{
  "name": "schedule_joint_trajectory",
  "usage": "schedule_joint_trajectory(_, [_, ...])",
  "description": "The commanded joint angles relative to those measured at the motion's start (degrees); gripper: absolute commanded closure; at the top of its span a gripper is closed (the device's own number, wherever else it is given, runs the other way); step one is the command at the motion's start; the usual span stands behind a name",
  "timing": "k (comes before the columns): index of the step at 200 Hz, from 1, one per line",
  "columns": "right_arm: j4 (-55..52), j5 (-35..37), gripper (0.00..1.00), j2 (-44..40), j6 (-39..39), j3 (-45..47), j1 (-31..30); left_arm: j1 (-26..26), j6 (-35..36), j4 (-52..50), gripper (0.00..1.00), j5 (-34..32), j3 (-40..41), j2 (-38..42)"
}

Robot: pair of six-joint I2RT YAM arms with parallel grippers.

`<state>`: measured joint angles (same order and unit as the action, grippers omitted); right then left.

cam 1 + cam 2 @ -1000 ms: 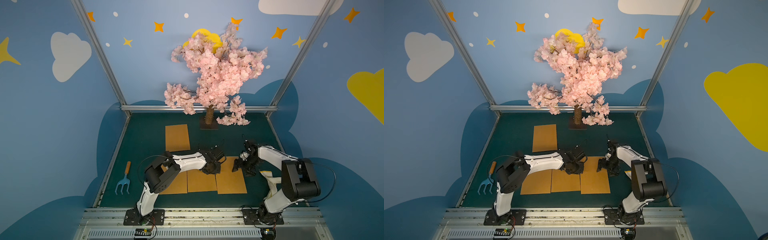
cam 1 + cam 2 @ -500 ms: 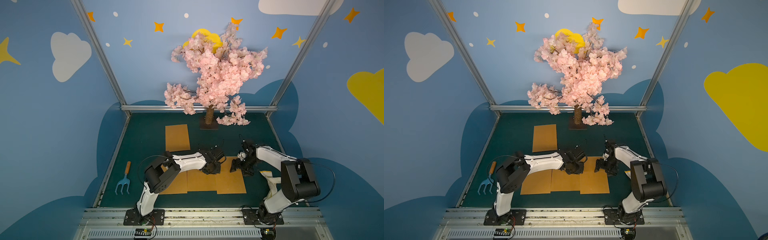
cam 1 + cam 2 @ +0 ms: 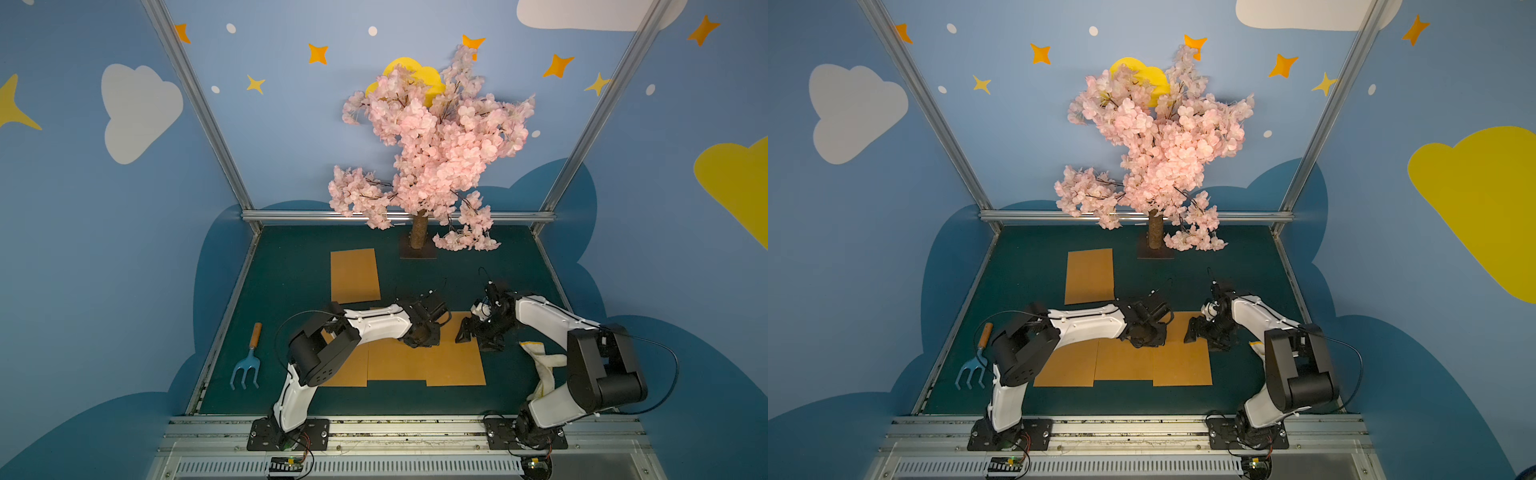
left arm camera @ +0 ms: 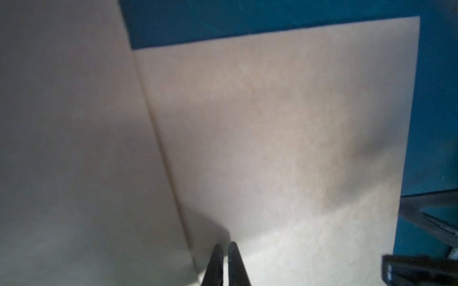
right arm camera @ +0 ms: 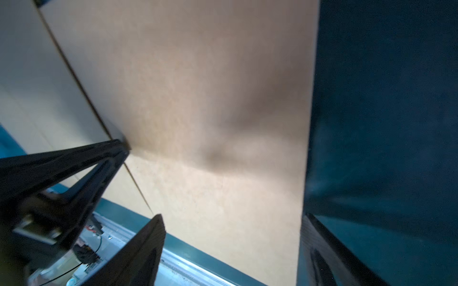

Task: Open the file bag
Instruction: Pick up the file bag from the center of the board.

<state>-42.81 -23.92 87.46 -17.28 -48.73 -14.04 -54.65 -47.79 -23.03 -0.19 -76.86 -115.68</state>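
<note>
The left gripper [image 4: 224, 247], fingers pressed together, rests its tips on the brown file bag [image 3: 453, 365] beside a seam. The right gripper [image 3: 477, 338] is spread wide over the bag's right edge. The bag lies flat near the front middle of the green table [image 3: 291, 291]

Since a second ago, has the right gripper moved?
Yes. Judged against the fixed tree trunk, the right gripper has slid slightly toward the left gripper, farther in over the file bag.
</note>
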Motion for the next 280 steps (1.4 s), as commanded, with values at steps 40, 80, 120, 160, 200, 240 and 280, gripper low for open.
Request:
schedule_joint_trajectory(40, [4.41, -13.95, 0.14, -2.05, 1.38, -0.04, -0.48, -0.53, -0.33, -1.37, 0.91, 0.19, 2.59, -3.24])
schedule_joint_trajectory(80, [7.70, -19.50, 0.14, -3.16, 0.82, 0.90, -0.42, -0.40, -0.90, -0.45, 0.91, 0.19, 3.43, -2.97])
schedule_joint_trajectory(120, [10.65, -23.01, 0.20, -3.53, -0.10, 1.80, -0.10, -0.31, -1.35, 0.92, 0.92, 1.04, 3.56, -3.24])
schedule_joint_trajectory(160, [13.44, -24.24, 0.38, -2.50, -1.18, 3.25, 0.38, -0.46, -1.52, 1.43, 0.92, 1.77, 3.56, -3.84])
schedule_joint_trajectory(200, [13.72, -24.68, 0.55, -1.19, -0.55, 3.55, 0.43, -0.33, -1.67, 2.21, 0.92, 2.16, 3.82, -4.11])
schedule_joint_trajectory(240, [14.78, -24.55, 0.63, 2.63, -0.26, 4.17, 0.46, -0.38, -2.22, 3.41, 0.92, 3.42, 3.82, -5.21])
schedule_joint_trajectory(280, [16.68, -24.80, 0.66, 6.14, -0.81, 4.71, 0.39, -0.28, -2.49, 4.26, 0.92, 4.48, 3.82, -6.12])
